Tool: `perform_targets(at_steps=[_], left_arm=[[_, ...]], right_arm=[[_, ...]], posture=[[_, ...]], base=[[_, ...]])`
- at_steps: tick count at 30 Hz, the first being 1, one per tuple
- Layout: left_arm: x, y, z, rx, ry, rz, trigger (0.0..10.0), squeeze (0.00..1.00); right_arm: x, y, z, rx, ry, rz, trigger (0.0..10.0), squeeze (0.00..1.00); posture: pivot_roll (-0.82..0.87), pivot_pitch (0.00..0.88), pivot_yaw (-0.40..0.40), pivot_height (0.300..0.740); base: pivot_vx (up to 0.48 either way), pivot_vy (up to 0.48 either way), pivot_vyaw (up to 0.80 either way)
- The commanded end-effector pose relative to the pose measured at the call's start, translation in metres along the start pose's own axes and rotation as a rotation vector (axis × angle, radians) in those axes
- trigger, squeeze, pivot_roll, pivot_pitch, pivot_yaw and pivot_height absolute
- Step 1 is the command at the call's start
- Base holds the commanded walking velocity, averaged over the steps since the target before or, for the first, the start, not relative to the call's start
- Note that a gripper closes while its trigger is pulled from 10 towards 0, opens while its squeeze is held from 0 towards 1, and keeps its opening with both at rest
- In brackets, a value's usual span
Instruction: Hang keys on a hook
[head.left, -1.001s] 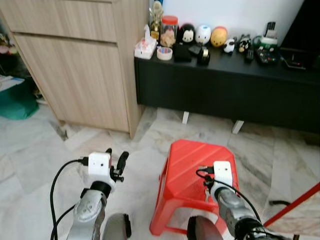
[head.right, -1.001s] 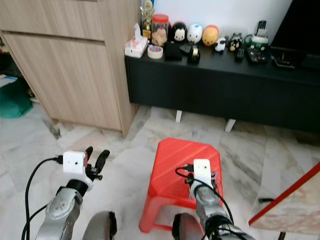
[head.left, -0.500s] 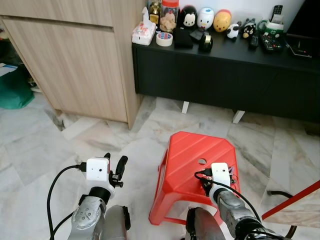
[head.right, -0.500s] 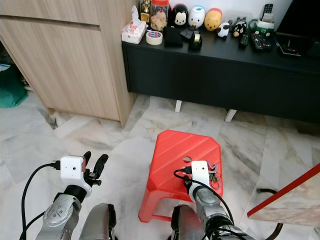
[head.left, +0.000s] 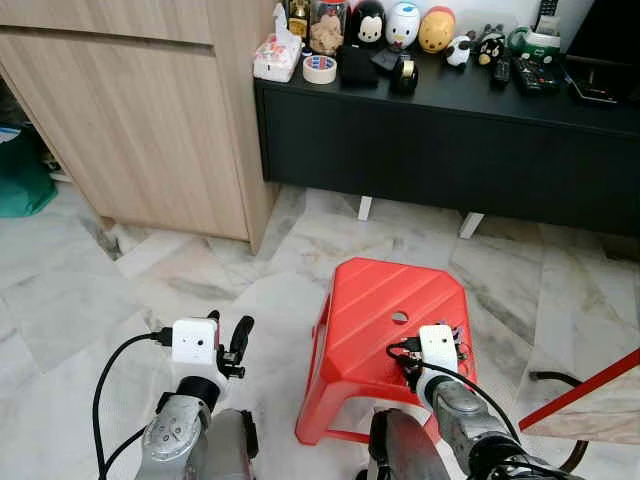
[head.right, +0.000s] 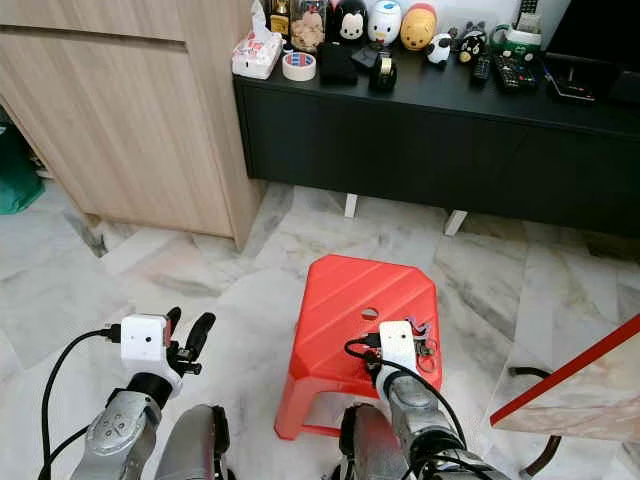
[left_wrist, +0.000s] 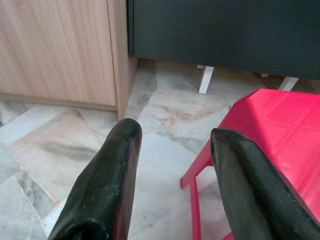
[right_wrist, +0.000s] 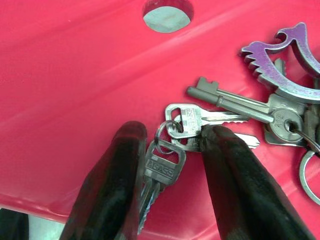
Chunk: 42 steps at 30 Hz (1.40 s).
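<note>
Right wrist view: right tool (right_wrist: 170, 150) low over the red stool (right_wrist: 75, 80), its two black fingers (right_wrist: 107, 190) parted either side of a bunch of keys (right_wrist: 220, 120) lying on the seat, not clamped. One small key sits in the gap; a long key, rings and a purple fob (right_wrist: 282, 62) spread beyond, near the round hole (right_wrist: 167, 14) in the seat.
Head views: the keys (head.right: 424, 347) are just a small dark cluster at the stool's near right corner, mostly hidden behind the white camera box on the right wrist; single keys can't be made out here.
Left wrist view: left tool (left_wrist: 172, 165) open and holding nothing, fingers wide apart, hovering above the marble floor (left_wrist: 165, 125) beside the stool's edge.
Cut off: key rings run past the frame edge in the right wrist view.
Room: pale marble floor; wooden cabinet (head.left: 140, 110) on the left; low black sideboard (head.left: 440, 130) at the back, carrying toy figures (head.left: 405, 20), a tape roll (head.left: 320, 68), tissues and remotes.
</note>
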<state>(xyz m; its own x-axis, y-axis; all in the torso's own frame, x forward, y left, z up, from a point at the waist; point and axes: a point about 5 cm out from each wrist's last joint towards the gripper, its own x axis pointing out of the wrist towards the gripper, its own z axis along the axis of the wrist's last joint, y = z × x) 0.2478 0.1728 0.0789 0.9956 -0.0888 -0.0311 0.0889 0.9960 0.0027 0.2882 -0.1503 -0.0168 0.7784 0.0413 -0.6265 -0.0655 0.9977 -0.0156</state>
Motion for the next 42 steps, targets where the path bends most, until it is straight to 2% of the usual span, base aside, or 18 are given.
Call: perform_targets(at_steps=[1, 15, 26, 32, 36, 40, 41, 42], left_arm=[[-0.003, 0.0, 0.001, 0.003, 0.001, 0.005, 10.0, 0.0], [-0.005, 0.001, -0.002, 0.003, 0.012, 0.017, 10.0, 0.0], [-0.001, 0.004, -0.001, 0.01, 0.007, 0.023, 10.0, 0.0], [0.009, 0.009, -0.001, 0.02, 0.0, 0.025, 10.0, 0.0], [0.014, 0.009, 0.001, 0.029, -0.008, 0.022, 10.0, 0.0], [0.022, 0.009, 0.003, 0.035, -0.019, 0.01, 10.0, 0.0], [0.024, 0.009, 0.003, 0.036, -0.022, 0.008, 10.0, 0.0], [0.024, 0.009, 0.003, 0.036, -0.022, 0.008, 10.0, 0.0]], right_arm=[[-0.001, -0.003, -0.008, 0.004, 0.028, -0.011, 0.0, 0.0], [-0.001, 0.003, -0.008, -0.026, 0.017, 0.016, 0.0, 0.0], [-0.001, 0.003, -0.007, -0.031, 0.012, 0.016, 0.0, 0.0], [-0.001, 0.001, 0.003, 0.001, -0.053, 0.021, 0.0, 0.0], [-0.003, 0.003, 0.001, 0.013, -0.079, 0.034, 0.0, 0.0], [-0.01, 0.011, -0.006, 0.034, -0.149, 0.078, 0.0, 0.0], [-0.013, 0.011, -0.007, 0.045, -0.168, 0.079, 10.0, 0.0], [-0.013, 0.011, -0.007, 0.045, -0.168, 0.079, 10.0, 0.0]], posture=[[0.11, 0.167, -0.083, 0.595], [0.11, 0.171, -0.081, 0.595], [0.12, 0.155, -0.082, 0.595], [0.1, 0.091, -0.081, 0.595], [0.1, 0.064, -0.08, 0.595], [0.08, 0.014, -0.075, 0.595], [0.07, 0.0, -0.072, 0.595], [0.07, 0.0, -0.072, 0.595]], base=[[0.0, 0.0, 0.0], [0.0, 0.0, 0.0], [0.0, 0.0, 0.0], [0.0, 0.0, 0.0], [0.0, 0.0, 0.0], [0.0, 0.0, 0.0], [0.0, 0.0, 0.0], [0.0, 0.0, 0.0]])
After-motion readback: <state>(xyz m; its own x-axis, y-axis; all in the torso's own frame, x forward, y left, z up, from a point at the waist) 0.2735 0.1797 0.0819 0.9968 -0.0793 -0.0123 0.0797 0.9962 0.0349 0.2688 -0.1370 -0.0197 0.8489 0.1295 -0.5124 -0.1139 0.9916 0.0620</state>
